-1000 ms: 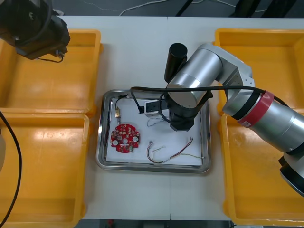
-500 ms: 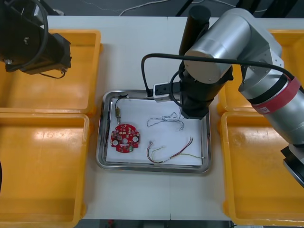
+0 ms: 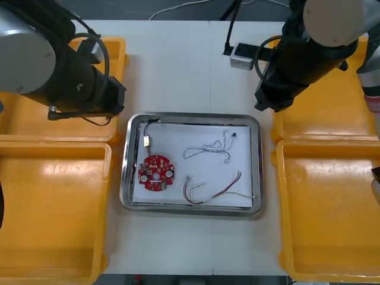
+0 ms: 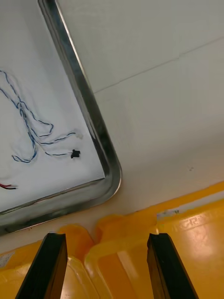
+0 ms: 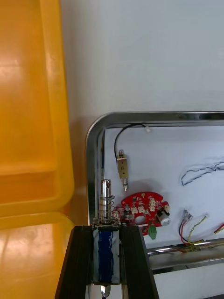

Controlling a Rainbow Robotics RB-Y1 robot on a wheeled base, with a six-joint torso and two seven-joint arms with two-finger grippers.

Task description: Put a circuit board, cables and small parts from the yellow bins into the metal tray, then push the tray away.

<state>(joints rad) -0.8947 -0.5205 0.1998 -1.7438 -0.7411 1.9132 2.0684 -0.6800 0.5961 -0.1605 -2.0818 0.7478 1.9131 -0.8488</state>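
My left gripper (image 5: pixel 110 268) is pinching a small metal part (image 5: pixel 106 219) — blue body clamped between the fingers, spring-and-pin end poking out past the tips. My right gripper (image 4: pixel 105 268) is spread with nothing in it, off the far right corner of the metal tray (image 3: pixel 125 178) near where the two right-hand yellow bins (image 4: pixel 177 243) meet; not needed for this one. The tray already has the circuit board (image 3: pixel 156 173), black cable (image 5: pixel 117 135), blue and white cable (image 3: pixel 208 151) and red and yellow cable (image 3: pixel 214 191) on its white liner (image 3: pixel 178 133). Key geometry: in the front view my left arm sits over the inner edge of the far left bin (image 3: pixel 35 119), so the tray is to my right and slightly toward me, and left is clearly the nearer arm. In the left wrist view the part's long axis runs parallel to the tray's left rim and its tip lines up right over that rim, with the board just inside. So I judge I'm not over the liner yet — letting go here risks the part clipping the rim and bouncing onto the table (image 3: pixel 178 65), or landing on the board. Next move as I read it: a short shift inward to the bare white patch between the black cable and the blue and white cable, then lower and release. Tray push comes after.
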